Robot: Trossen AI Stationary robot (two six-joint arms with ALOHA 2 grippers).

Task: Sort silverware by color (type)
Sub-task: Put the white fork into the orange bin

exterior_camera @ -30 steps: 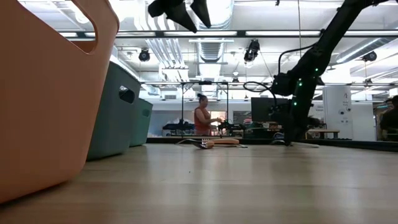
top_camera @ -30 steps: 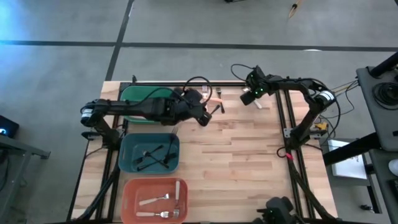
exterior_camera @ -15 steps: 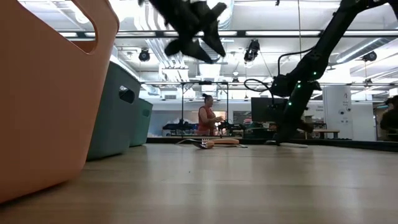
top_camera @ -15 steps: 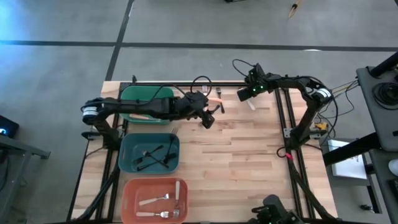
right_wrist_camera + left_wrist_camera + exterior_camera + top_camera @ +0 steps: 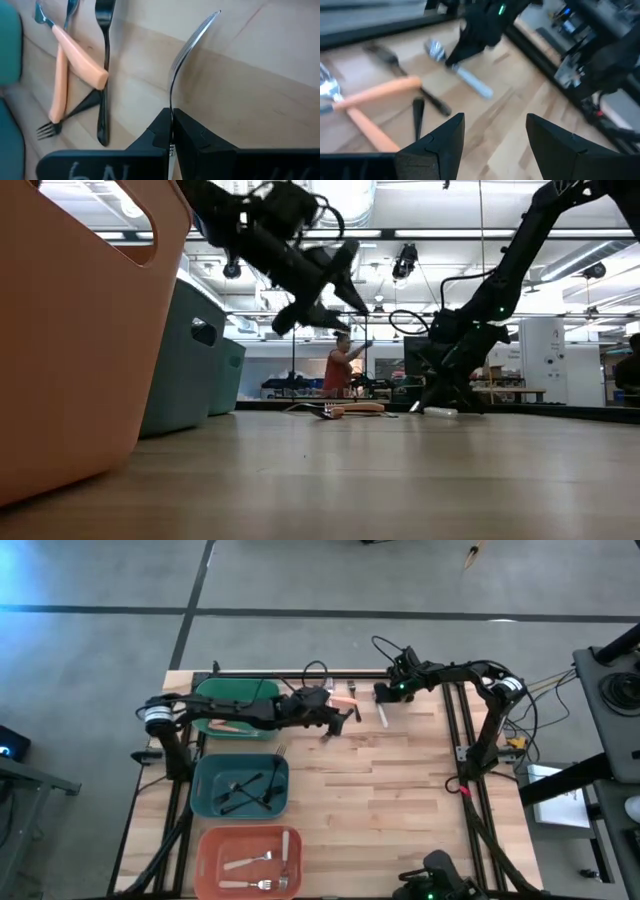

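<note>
On the left side of the table stand three bins in a row. The green bin [image 5: 205, 690], at the far end, has something orange-pink inside, but the left arm covers most of it. The teal bin [image 5: 205, 802], in the middle, holds a few black forks [image 5: 245, 790]. The salmon bin [image 5: 210, 870], closest to me, holds about three white-handled forks [image 5: 260, 862]. So much of the sorting looks done.

Next comes the left gripper [image 5: 338, 724], hanging over the table just past the green bin. Its fingers are about half open and hold nothing.

Beside it, near the far edge, a small pile is left: two orange-pink forks [image 5: 70, 65] crossed over each other, and about two black forks [image 5: 104, 70] lying with them.

To the right, the right gripper [image 5: 381, 692] is low at the table. Its fingers are pinched tight on a white-handled fork [image 5: 467, 79], with the tines [image 5: 187, 42] sticking out in front.

I think that fork belongs in the salmon bin, and then the pile still needs sorting.
</note>
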